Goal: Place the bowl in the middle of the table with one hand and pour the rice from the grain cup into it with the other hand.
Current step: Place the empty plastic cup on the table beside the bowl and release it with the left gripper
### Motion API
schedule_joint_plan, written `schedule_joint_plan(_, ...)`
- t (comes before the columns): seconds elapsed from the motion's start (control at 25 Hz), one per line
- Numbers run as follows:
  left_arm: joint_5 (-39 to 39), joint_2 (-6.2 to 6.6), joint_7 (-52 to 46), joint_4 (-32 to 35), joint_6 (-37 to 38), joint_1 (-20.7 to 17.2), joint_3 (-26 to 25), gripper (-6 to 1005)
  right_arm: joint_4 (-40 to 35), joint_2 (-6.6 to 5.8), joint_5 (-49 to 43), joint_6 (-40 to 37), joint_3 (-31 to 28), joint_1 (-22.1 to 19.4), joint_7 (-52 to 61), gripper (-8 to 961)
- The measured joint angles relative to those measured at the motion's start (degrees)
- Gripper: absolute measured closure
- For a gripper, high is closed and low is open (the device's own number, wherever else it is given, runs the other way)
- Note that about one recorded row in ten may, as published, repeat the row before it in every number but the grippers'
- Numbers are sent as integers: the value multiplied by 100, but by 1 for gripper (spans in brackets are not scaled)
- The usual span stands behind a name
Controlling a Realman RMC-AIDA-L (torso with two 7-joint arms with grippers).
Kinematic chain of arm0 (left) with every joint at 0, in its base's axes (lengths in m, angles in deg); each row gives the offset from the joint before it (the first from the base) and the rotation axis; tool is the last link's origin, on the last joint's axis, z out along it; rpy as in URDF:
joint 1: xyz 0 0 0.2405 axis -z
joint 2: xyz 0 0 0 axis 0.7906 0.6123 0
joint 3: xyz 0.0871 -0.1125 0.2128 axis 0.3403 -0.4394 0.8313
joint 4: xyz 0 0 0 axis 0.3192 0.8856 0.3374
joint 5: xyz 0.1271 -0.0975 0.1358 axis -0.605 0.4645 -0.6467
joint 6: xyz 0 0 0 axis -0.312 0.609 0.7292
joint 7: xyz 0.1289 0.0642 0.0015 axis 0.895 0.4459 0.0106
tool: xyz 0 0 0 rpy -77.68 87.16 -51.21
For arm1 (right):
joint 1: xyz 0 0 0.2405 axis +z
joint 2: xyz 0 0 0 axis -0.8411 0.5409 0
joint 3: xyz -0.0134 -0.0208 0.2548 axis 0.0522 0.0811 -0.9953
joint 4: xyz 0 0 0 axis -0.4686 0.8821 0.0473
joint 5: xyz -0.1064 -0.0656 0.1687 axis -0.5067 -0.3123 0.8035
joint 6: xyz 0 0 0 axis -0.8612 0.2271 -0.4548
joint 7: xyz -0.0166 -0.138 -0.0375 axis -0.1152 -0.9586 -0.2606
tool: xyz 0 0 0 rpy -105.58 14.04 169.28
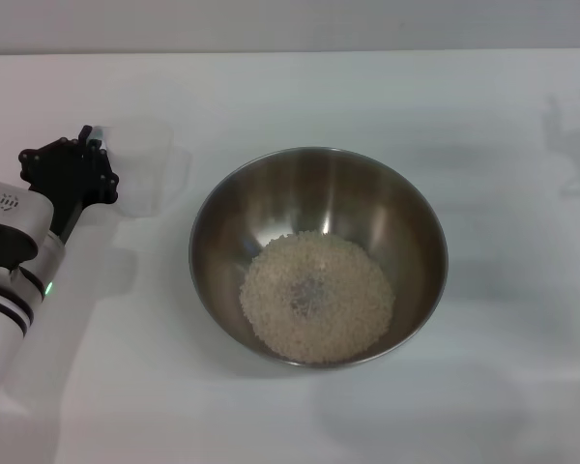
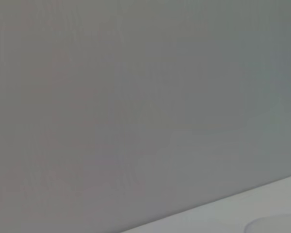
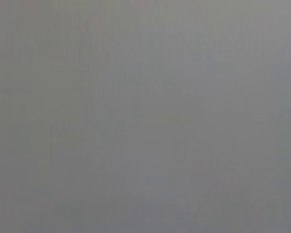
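Head view. The bowl (image 1: 319, 256) is seen standing upright near the middle of the table (image 1: 522, 387), with the rice (image 1: 317, 296) lying in a flat, pale heap across its bottom – a small darker patch is visible at the heap's centre. The steel wall above the grains is bare and reflective.

The left gripper (image 1: 89, 137) is held at the table's left side, well apart from the bowl's rim. A faint translucent shape just beside its tip is taken to be the grain cup (image 1: 147, 166), standing on the table; whether it is touched or gripped cannot be told, and how far the fingers are spread cannot be told either. A green light is shown on the silver left arm (image 1: 10, 280), low at the left edge.

Nothing is seen between the gripper and the bowl except the cup and bare tabletop. Soft shadows are cast on the table's right part.

The right gripper is not shown in any view – the right wrist view is filled by a plain grey surface. In the left wrist view, a grey wall is seen above a strip of the table.
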Motion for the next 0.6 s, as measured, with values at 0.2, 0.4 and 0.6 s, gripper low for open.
schedule_joint_plan(0.2,0,0,-3,36,-47,-13,29,938,1,0,0,-1,0,0,0,471)
schedule_joint_plan(0.4,0,0,-5,11,-53,-94,5,899,2,0,0,0,8,-1,0,471)
schedule_joint_plan(0.6,0,2,-7,-9,8,-230,-7,707,2,0,0,19,18,-9,0,471)
